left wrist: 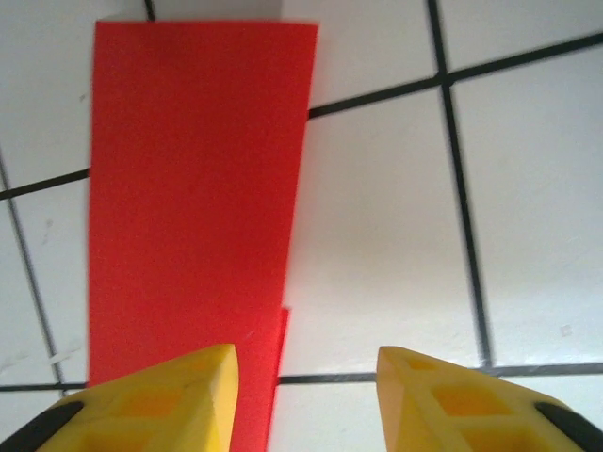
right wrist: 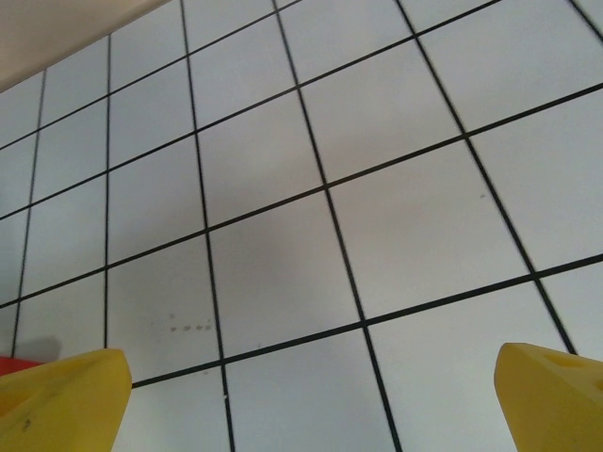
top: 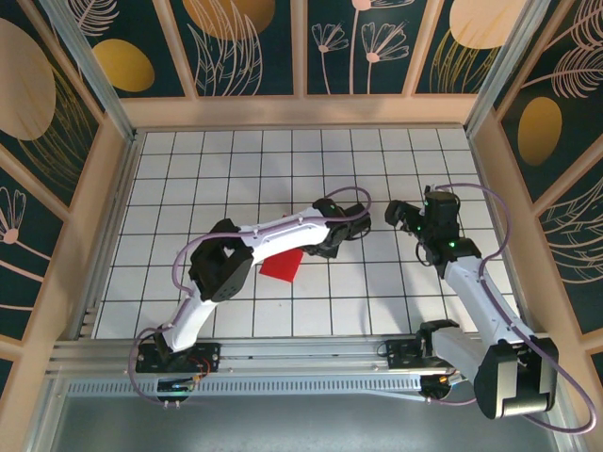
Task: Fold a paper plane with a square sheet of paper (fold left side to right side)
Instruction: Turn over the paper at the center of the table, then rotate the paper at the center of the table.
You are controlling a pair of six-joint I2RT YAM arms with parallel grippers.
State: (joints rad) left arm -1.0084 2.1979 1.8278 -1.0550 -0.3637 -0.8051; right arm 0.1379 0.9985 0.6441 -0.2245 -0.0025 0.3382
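Left gripper (left wrist: 306, 400) is spread open, with nothing between the yellow fingers (left wrist: 179, 400). On its wrist cam I see the finger at the left of the view over the near end of the red sheet of paper (left wrist: 198, 188); can't tell if it touches. The other finger is over bare white tile.

The sheet reads as a tall narrow strip lying on the table (left wrist: 396, 254) and running away from the fingers. A thin second layer pokes out along its lower right edge.

Right gripper (right wrist: 306, 410) is spread wide too, holding nothing, over bare grid tiles. A sliver of red shows at the far lower-left edge of that cam, just above the yellow finger (right wrist: 61, 400) there.

Top cam: left gripper (top: 318, 250) angles down at the right edge of the sheet (top: 283, 266), which lies near the table's middle, partly tucked under the left forearm. Right gripper (top: 400, 217) hangs well to the right, apart from the sheet. Beyond that, the grid runs out to wood-framed wall panels (top: 245, 38) with a dark leaf print.
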